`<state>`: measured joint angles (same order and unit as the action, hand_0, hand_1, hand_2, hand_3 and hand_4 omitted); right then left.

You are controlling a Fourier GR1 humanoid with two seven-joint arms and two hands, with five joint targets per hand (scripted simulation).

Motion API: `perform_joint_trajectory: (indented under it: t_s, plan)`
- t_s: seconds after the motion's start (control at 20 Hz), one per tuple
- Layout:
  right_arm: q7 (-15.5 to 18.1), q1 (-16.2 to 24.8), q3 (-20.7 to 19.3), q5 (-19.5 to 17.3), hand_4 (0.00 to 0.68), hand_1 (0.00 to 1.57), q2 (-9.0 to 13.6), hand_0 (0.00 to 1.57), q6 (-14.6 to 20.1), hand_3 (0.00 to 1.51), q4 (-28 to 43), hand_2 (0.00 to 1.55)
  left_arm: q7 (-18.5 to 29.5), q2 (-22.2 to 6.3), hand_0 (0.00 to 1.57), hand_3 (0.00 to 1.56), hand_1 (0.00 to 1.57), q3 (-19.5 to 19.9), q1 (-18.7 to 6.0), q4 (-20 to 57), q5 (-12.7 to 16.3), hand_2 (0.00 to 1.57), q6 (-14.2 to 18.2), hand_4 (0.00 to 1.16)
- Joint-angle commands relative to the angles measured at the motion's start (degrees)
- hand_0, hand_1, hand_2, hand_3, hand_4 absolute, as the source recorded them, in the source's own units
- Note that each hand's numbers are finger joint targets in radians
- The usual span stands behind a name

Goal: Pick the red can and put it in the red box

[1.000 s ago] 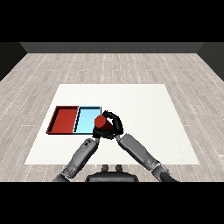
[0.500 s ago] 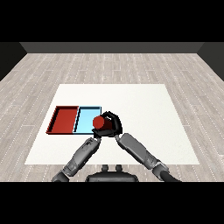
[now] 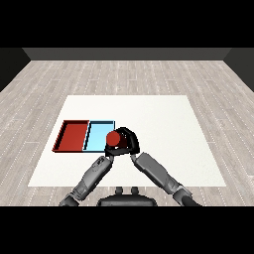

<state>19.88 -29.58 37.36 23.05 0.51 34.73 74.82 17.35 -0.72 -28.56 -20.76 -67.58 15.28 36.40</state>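
The red can [image 3: 114, 139] is held on its side over the right edge of the light blue tray [image 3: 97, 135]. My right hand [image 3: 131, 142] is curled round the can from its right side. The red tray [image 3: 72, 135] lies left of the blue one, with nothing in it. My left hand [image 3: 109, 153] sits just below the can, close to the right hand and mostly hidden by it. I cannot tell whether the can touches the tray or hangs above it.
Both trays lie side by side on the left half of the white table [image 3: 163, 124]. Grey wooden floor [image 3: 129, 74] surrounds the table. Both forearms come in from the bottom and meet near the can.
Hardly anything differs: the right hand keeps its hold on the red can at the blue tray's right edge, and the left arm stays put.
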Motion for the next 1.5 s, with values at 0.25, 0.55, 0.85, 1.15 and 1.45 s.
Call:
perform_joint_trajectory:
  t_s: [0.25,0.55,0.85,1.15,1.45]
  plan:
    - [-3.84,0.79,-1.94,-6.03,0.0,0.0,-0.5,0.0,-2.07,0.0,-1.02,0.0,3.62,0.7,1.57,1.45,1.57,1.19,-2.17,2.51,1.08,1.53,0.73,1.12]
    - [-2.09,5.11,-4.52,-7.67,0.0,0.0,-0.08,0.0,-4.23,0.0,1.23,0.0,4.25,0.69,1.57,1.5,1.57,1.29,-0.09,3.84,1.65,1.57,0.19,1.14]
    - [-4.56,3.22,-11.09,-8.47,0.0,0.0,2.58,0.0,-5.25,0.0,6.14,0.0,2.33,0.7,1.57,1.5,1.57,3.15,1.34,1.42,-1.58,1.57,0.3,1.14]
    - [-8.43,11.43,-13.28,-8.44,0.0,0.0,8.58,0.0,-4.49,0.0,22.63,0.0,3.98,-2.83,1.57,1.48,1.57,6.24,3.54,0.93,-3.02,1.57,-2.52,1.14]
    - [-2.0,24.24,-19.34,-3.93,0.0,0.0,14.88,0.0,-10.64,0.0,23.43,0.0,-6.27,-14.67,1.57,1.47,1.57,9.09,1.46,-5.08,-7.51,1.57,0.34,1.13]
